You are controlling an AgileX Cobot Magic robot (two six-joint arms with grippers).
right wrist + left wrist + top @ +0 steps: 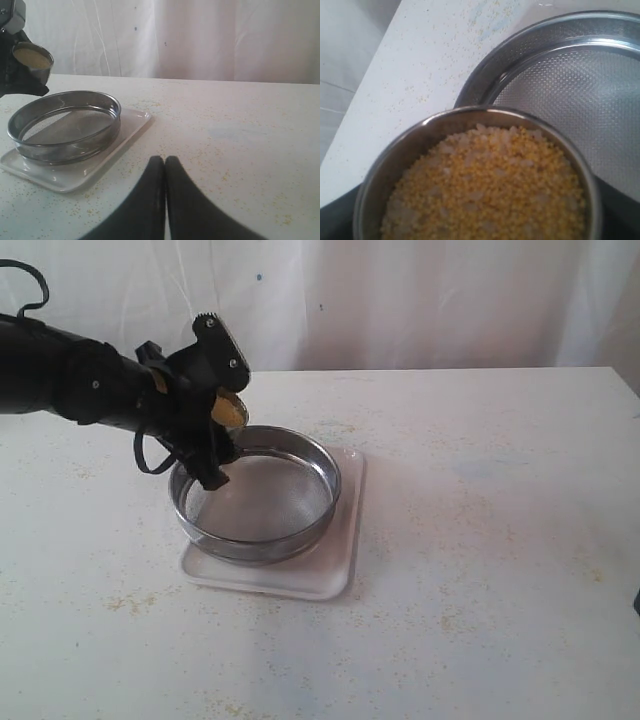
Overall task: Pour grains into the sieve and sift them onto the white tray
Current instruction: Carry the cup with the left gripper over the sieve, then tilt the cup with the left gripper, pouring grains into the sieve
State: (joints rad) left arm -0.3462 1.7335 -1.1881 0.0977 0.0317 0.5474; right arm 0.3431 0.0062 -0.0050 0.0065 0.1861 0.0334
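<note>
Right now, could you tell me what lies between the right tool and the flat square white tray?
Only bare white tabletop dusted with stray yellow grains separates the right tool from the flat square white tray, as the right wrist view shows.

Black left arm [70,380] reaches in from the left edge of the exterior view, nearly level. Its wrist is rolled so the left gripper [222,408] stands on edge, one finger above the other, clamped on a small steel cup [36,70]. The right gripper [165,160] sits well above the table, its two dark fingers [192,210] pressed together
</note>
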